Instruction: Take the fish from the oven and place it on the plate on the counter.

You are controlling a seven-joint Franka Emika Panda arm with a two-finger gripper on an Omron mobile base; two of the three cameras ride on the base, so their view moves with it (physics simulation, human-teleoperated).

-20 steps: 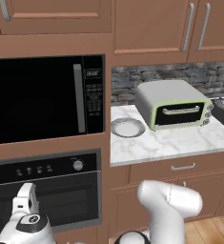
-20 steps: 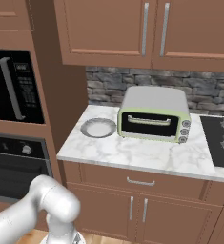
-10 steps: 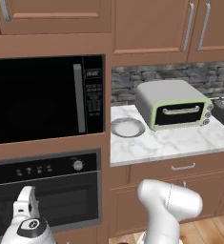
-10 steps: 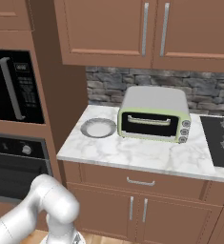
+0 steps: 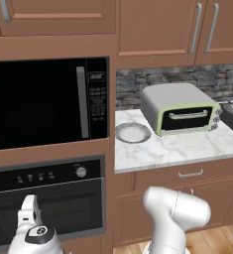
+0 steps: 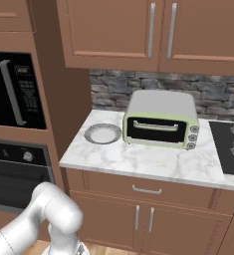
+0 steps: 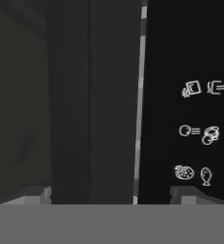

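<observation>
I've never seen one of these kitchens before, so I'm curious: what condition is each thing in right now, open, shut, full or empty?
oven: door shut, dark glass.
microwave: door shut.
toaster oven: door shut.
plate: empty, lying on the counter beside the toaster oven.
drawer: shut.
upper cabinets: doors shut.
gripper: open, holding nothing, facing the oven front.

A: Can you see inside the wide black wall oven?
B: No; behind its dark glass door nothing can be made out.
A: And the black stovetop?
B: Cut off by the frame's right edge.
</observation>
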